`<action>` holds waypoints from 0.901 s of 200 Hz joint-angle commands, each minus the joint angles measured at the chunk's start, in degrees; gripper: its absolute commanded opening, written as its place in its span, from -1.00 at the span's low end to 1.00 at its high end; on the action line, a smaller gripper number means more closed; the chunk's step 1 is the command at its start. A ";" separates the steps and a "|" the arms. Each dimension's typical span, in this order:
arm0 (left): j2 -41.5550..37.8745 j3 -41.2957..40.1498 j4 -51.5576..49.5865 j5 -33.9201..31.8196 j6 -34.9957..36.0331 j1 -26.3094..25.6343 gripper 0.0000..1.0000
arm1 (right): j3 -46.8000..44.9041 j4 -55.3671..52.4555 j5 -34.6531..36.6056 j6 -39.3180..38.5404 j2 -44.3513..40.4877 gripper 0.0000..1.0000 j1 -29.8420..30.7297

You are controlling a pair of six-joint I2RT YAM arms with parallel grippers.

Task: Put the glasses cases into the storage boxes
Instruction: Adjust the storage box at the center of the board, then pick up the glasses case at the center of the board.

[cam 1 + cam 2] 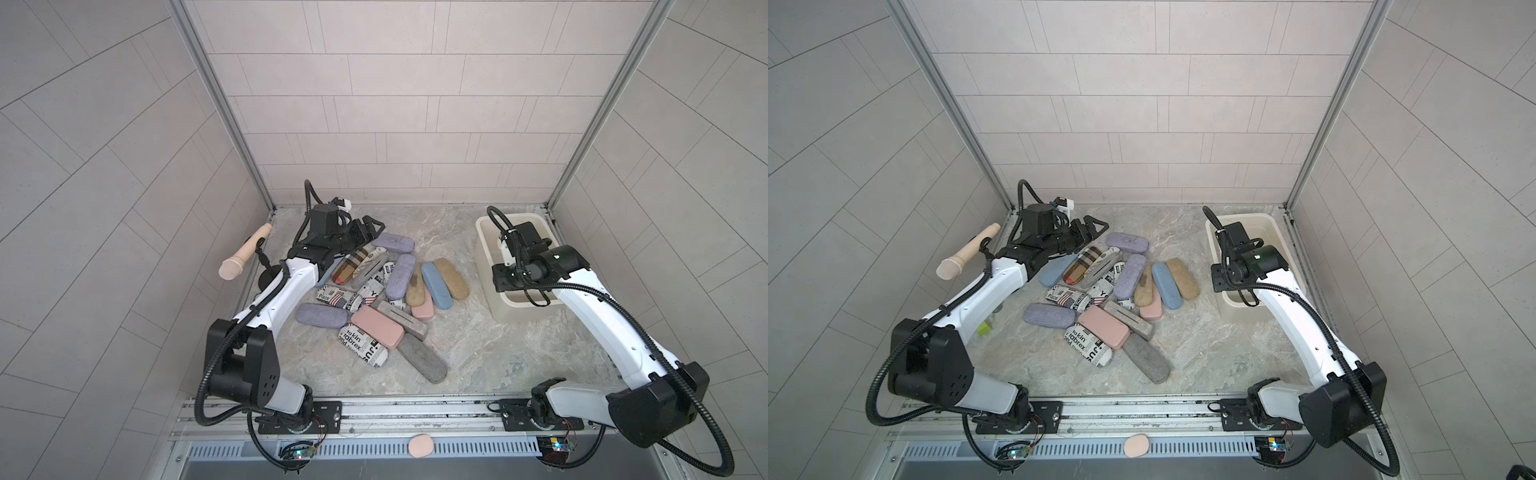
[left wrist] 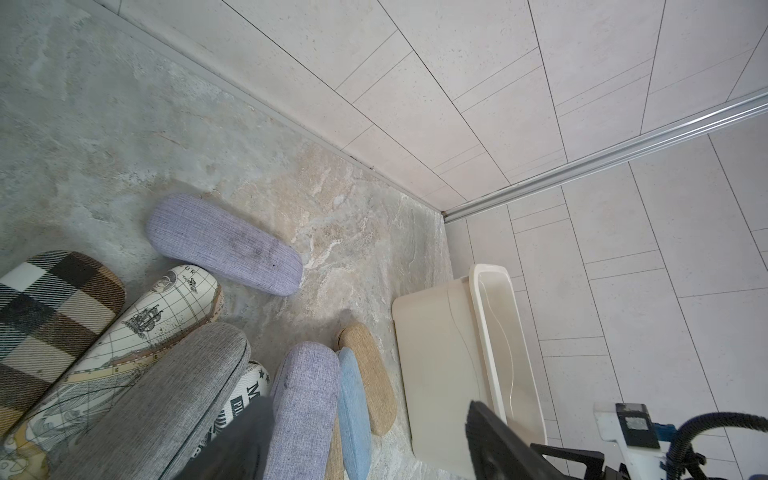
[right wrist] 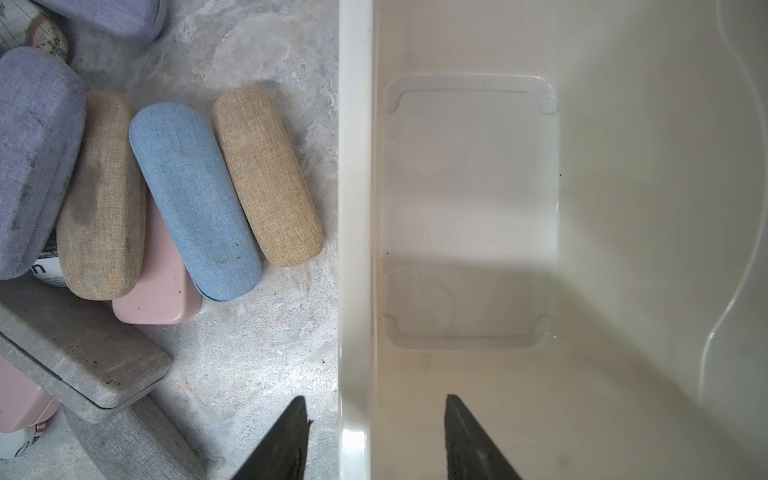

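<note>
The right gripper [image 3: 376, 399] is spread, with nothing held. It is positioned over the tub [image 3: 355, 208] wall that faces the pile: one of its fingers [image 3: 286, 440] is seen outside that wall, the other inside. The left gripper [image 2: 370, 403] is also spread wide and unloaded, above the far-left end of the cases [image 1: 374, 299].

One tub is present, at the right rear of the table [image 1: 478, 353]. All counted cases lie on the table, outside the tub:

- three lilac cases [image 1: 392, 242]
- three grey cases [image 1: 424, 363]
- two tan cases [image 1: 451, 278]
- two blue cases [image 1: 436, 286]
- two pink cases [image 1: 376, 332]
- one plaid case [image 1: 351, 266]
- one map-print case [image 2: 166, 307]

The newsprint cases [image 1: 363, 351] are partly buried, so their number cannot be told. "fabrex" is read on the nearest one, and "Place" beside a flag print on another.

One pink oval [image 1: 420, 446] lies on the front rail.
</note>
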 commanded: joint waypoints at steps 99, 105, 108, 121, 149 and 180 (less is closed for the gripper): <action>-1.54 -3.54 9.56 0.90 -12.90 4.48 0.56 | 2.59 8.51 9.07 -2.95 -2.41 0.13 18.05; -1.26 -3.89 10.66 1.69 -13.41 4.50 0.54 | 3.37 8.09 8.96 -2.87 -1.48 0.13 19.31; -1.19 -3.98 11.09 1.97 -13.52 4.46 0.54 | 3.92 7.87 8.82 -2.94 -0.87 0.13 19.97; -1.07 -4.07 11.03 2.27 -13.45 4.53 0.51 | 5.79 5.86 9.25 -2.86 1.88 0.15 23.62; -1.31 -3.90 11.20 3.29 -13.53 4.57 0.51 | 5.80 1.82 11.52 -0.58 7.73 0.34 33.78; -2.62 -2.15 2.10 -2.11 -9.26 4.71 0.51 | 1.74 2.97 9.25 4.70 12.15 0.39 40.84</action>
